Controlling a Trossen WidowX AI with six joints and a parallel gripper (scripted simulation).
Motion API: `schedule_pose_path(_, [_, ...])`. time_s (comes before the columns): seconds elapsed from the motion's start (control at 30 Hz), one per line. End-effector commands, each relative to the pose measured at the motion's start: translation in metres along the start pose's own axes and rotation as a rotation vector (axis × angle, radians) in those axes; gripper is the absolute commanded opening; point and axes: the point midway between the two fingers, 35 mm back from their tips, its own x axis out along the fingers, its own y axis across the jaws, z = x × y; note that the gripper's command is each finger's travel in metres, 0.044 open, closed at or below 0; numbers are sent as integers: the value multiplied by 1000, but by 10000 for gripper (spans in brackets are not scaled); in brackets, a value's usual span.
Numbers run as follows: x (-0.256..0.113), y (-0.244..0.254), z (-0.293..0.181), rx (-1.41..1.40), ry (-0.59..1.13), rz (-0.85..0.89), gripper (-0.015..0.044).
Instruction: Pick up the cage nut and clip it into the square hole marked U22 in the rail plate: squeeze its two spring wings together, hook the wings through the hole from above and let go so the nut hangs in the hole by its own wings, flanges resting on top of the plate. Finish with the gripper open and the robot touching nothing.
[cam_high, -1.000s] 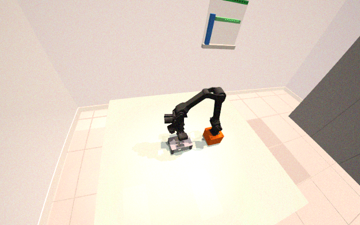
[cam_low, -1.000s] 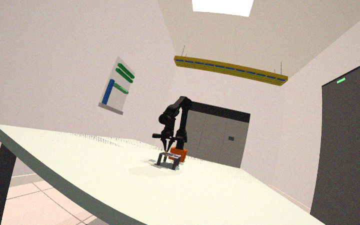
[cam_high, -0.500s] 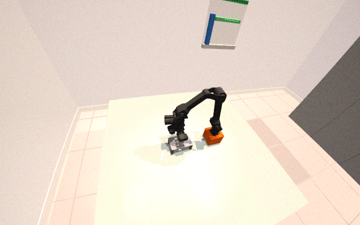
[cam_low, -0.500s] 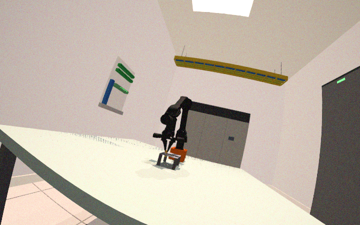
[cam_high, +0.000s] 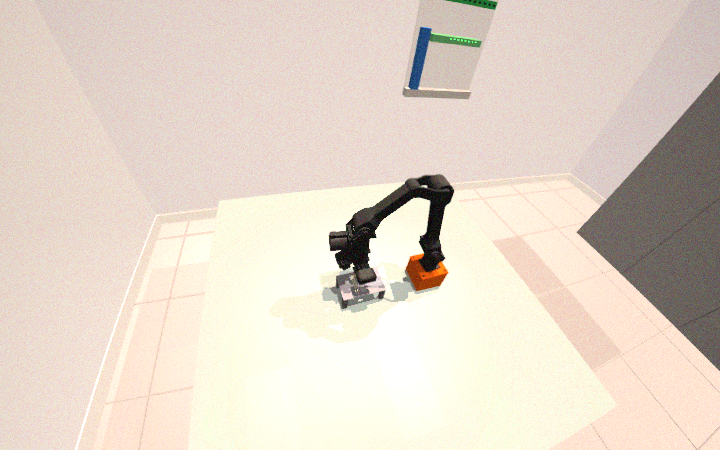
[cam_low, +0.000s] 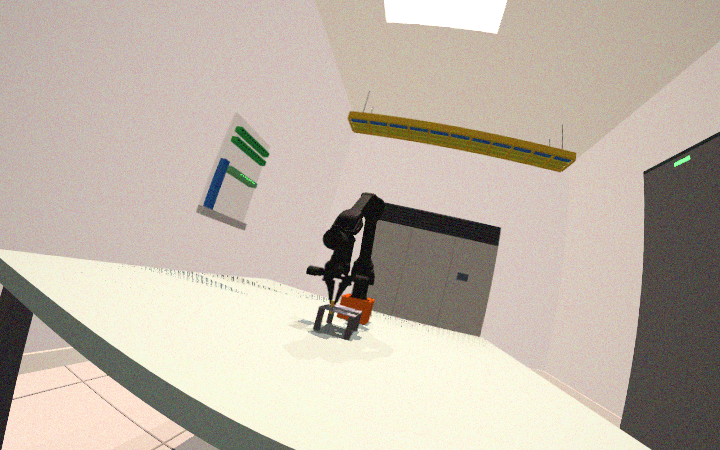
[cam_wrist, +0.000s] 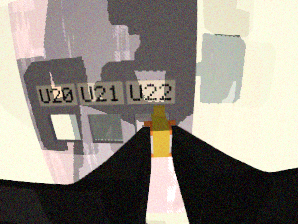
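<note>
While fingers (cam_high: 365, 274) (cam_low: 329, 290) pinch: cage nut (cam_low: 332, 306) (cam_wrist: 161, 143) sits between them, its wings presumably squeezed.
U22 hole (cam_wrist: 142, 121): partly hidden behind the nut in the wrist view; whether the wings have entered, I can't tell.
Rail plate (cam_high: 373, 289) (cam_low: 348, 312) (cam_wrist: 95, 40): centre before pressing straight down, keeping the flanges level.
Wings: maintain the squeeze until both pass the edges; early release could catch one.
Exit: spread gently, then lift toward 12 o'clock in the exterior view.
</note>
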Motion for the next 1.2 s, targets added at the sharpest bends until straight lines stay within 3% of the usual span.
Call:
schedule_pose_path(0.0, [-2, 0, 1, 2, -8, -12, 28])
schedule_pose_path(1.17, [-1, 4, 1, 3, -7, -60, 28])
